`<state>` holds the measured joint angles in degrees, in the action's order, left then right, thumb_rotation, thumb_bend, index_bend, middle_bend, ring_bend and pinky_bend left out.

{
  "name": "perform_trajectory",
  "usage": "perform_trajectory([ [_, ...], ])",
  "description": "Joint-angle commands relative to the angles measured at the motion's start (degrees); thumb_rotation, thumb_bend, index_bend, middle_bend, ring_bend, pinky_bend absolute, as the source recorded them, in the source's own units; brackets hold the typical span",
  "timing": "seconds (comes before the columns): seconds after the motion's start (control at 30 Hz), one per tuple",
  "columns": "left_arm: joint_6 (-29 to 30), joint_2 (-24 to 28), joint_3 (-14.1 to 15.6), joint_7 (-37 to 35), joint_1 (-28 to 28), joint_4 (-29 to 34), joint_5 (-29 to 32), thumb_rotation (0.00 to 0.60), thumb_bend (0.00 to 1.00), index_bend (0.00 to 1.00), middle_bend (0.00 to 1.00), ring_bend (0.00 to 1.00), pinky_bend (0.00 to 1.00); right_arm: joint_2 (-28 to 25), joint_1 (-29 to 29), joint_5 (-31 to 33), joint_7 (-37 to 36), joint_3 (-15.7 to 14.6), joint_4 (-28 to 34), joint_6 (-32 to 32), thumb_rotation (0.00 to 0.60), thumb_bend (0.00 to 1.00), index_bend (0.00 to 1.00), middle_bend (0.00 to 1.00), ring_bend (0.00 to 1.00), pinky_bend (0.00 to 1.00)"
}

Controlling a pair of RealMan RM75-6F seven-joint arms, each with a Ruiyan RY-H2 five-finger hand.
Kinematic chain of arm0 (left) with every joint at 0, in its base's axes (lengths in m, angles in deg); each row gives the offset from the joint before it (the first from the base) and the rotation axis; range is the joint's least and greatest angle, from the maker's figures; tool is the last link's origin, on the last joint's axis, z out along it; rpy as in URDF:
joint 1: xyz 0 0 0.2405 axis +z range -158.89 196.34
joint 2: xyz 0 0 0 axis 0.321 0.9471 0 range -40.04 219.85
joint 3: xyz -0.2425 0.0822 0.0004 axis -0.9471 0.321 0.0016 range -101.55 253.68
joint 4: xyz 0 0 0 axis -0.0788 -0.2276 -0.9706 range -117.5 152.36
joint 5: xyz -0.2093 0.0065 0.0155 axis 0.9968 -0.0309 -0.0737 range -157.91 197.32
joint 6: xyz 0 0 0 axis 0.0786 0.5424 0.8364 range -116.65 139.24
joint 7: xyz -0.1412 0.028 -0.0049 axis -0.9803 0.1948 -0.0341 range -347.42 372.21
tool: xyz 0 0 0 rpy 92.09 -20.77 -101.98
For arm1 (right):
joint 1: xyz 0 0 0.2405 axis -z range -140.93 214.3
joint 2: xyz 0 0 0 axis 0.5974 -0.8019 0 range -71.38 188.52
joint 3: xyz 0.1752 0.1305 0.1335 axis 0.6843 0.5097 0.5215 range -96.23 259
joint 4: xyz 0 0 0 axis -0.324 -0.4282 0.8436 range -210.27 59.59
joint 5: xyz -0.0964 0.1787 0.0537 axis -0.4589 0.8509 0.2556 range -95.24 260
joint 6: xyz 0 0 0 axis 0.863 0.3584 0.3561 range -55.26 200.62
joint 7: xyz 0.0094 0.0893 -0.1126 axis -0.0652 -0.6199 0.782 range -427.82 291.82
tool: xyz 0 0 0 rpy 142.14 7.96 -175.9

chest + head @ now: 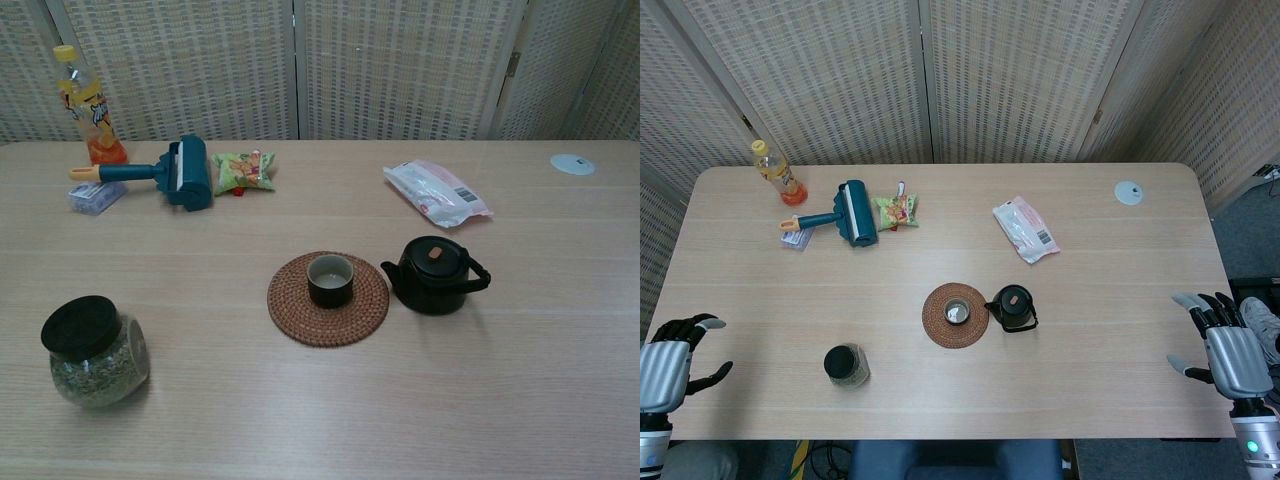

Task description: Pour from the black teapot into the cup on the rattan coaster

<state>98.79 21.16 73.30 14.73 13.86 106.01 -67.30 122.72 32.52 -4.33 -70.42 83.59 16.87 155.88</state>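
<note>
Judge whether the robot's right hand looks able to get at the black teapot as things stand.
Probably yes. The right hand is open at the table's edge, and only bare table lies between it and the black teapot, whose handle faces that side.

Cup sitting on rattan coaster, mid-table. Teapot standing just right of coaster, spout facing cup. Lidded jar sitting near front left. Lint roller lying far left; drink bottle standing behind it, snack packet lying just right. Sealed pouch lying behind teapot. Small disc lying far right.
</note>
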Motion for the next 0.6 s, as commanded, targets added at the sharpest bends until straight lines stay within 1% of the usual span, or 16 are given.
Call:
perform_trajectory([
  [0.03, -0.10, -0.06, 0.09, 0.03, 0.01, 0.02, 0.00, 0.600, 0.18, 0.33, 0.29, 0.30, 0.22, -0.05, 0.01, 0.06, -0.05, 0.06, 0.00, 0.05, 0.600, 0.05, 0.18, 0.19, 0.12, 0.09],
  [0.33, 0.09, 0.05, 0.15, 0.02, 0.18, 0.04, 0.02, 0.600, 0.18, 0.33, 0.29, 0.30, 0.22, -0.46, -0.22, -0.24, 0.07, 0.14, 0.39, -0.02, 0.600, 0.05, 0.18, 0.19, 0.12, 0.09],
  [0.6, 0.19, 0.16, 0.11, -0.08, 0.30, 0.12, 0.14, 0.600, 0.18, 0.33, 0.29, 0.30, 0.22, -1.43, -3.10, -3.49, 1.61, 0.02, 2.26, -2.55, 0.600, 0.05, 0.18, 0.19, 0.12, 0.09],
])
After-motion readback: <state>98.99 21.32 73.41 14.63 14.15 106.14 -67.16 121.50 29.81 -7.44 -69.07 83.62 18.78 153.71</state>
